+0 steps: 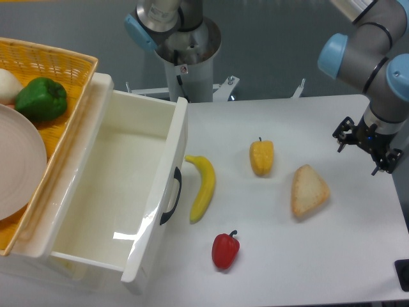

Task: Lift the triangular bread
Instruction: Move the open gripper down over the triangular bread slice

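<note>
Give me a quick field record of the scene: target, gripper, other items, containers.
target: triangular bread, lying flat on the white table, right of the yellow pepper
gripper: gripper up and right of the bread, not touching it, holding nothing; open
other table items: banana, red pepper
drawer: white drawer pulled open, nothing visible inside
basket: yellow basket at left with a green pepper and a plate
</note>
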